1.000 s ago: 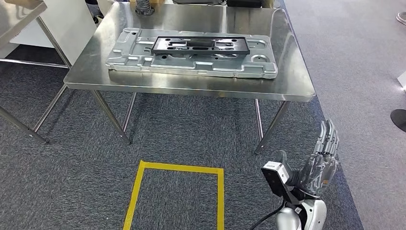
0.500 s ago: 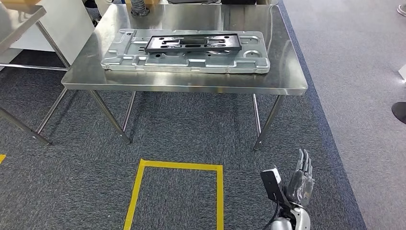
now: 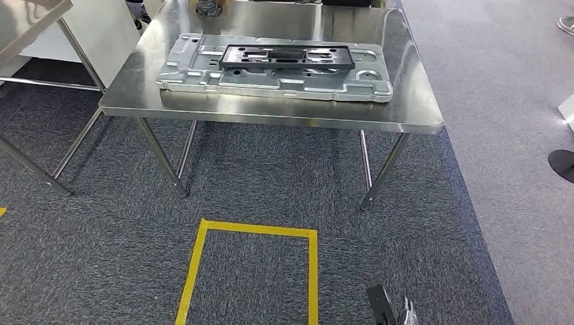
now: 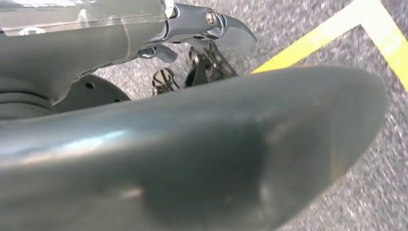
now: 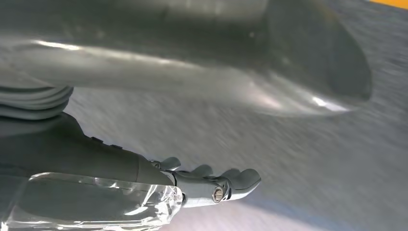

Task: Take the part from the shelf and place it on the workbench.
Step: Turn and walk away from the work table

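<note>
A black rectangular frame part (image 3: 288, 57) lies flat on a large silver stamped panel (image 3: 196, 73). Both rest on the steel workbench (image 3: 409, 112) ahead of me. My right hand (image 5: 120, 163) hangs low beside my body over the carpet, fingers (image 5: 211, 185) stretched out and holding nothing; its tip shows at the bottom edge of the head view (image 3: 408, 310). My left hand (image 4: 96, 53) also hangs over the carpet, fingers (image 4: 226, 26) extended, with nothing in it. Both hands are far below and short of the workbench.
A yellow tape rectangle (image 3: 203, 271) marks the grey carpet in front of the workbench. A second steel table (image 3: 27, 20) stands at the far left. A dark round base (image 3: 562, 166) sits on the floor at the right edge.
My right arm has dropped from beside the tape mark to the bottom edge of the head view. The whole scene shifted slightly as the camera moved; part and panel stay put.
</note>
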Robot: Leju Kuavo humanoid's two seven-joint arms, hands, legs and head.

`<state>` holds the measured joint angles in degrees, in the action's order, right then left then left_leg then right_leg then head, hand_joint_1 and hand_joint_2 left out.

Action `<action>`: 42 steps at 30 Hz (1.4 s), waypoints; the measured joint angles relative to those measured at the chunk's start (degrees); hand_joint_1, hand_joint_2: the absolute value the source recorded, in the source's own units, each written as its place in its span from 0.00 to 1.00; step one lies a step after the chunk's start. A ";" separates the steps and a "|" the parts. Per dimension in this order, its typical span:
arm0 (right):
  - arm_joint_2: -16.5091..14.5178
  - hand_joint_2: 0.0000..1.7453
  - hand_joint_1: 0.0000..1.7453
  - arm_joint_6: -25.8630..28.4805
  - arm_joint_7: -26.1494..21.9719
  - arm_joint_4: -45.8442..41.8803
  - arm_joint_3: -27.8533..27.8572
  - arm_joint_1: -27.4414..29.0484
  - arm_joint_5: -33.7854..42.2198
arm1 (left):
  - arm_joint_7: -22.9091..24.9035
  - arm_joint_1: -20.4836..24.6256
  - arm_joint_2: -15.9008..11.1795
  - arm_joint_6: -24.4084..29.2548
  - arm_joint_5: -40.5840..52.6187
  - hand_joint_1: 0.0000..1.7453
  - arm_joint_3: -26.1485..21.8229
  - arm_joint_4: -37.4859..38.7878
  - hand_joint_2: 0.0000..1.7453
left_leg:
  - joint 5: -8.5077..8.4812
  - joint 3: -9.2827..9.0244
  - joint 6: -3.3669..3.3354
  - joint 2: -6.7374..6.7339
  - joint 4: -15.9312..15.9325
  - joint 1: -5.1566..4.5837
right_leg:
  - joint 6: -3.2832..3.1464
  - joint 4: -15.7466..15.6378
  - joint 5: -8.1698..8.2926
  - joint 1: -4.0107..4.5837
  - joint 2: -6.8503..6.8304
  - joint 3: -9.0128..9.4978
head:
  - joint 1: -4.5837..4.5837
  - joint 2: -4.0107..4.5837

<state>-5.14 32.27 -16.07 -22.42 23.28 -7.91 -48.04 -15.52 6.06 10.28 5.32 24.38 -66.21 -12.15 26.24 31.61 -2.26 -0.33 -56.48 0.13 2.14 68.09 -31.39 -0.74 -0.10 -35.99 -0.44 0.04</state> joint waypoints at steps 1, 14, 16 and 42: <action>0.12 0.00 0.00 -0.96 0.49 1.03 0.60 0.06 0.65 | 0.00 0.01 0.00 -0.02 0.13 0.00 0.04 0.00 0.00 | 0.00 0.06 0.09 -0.01 -0.12 -0.09 | -0.37 -4.32 1.56 0.08 -0.02 2.45 | 0.00 0.00; 0.35 0.00 0.00 -17.46 8.84 8.16 8.32 2.75 6.86 | 1.03 0.03 -0.19 -0.18 2.10 0.00 1.38 0.00 0.00 | 9.86 7.32 3.19 0.05 -18.73 0.17 | -2.85 -12.20 4.73 0.10 -0.28 5.10 | -0.42 0.00; 0.35 0.00 0.00 -17.69 9.06 8.23 8.43 2.80 6.97 | 1.05 0.03 -0.19 -0.18 2.14 0.00 1.41 0.00 0.00 | 9.80 7.32 3.20 0.05 -18.83 0.19 | -2.83 -12.19 4.73 0.10 -0.28 5.08 | -0.42 0.00; -1.80 0.75 0.00 -27.12 21.09 10.31 19.39 3.39 14.81 | 2.93 0.89 0.12 0.98 4.55 0.00 4.24 0.00 0.00 | 4.52 2.08 2.61 0.01 -6.13 0.03 | -2.81 -12.67 4.35 0.16 -0.25 6.18 | -0.17 0.00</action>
<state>-6.94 5.14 5.02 -12.11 42.68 -4.53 -33.23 -12.59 6.94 10.40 6.29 28.93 -61.97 -12.15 30.76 33.70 0.35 -0.32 -62.61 0.16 -0.68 55.43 -27.04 -0.58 -0.36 -29.81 -0.61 0.04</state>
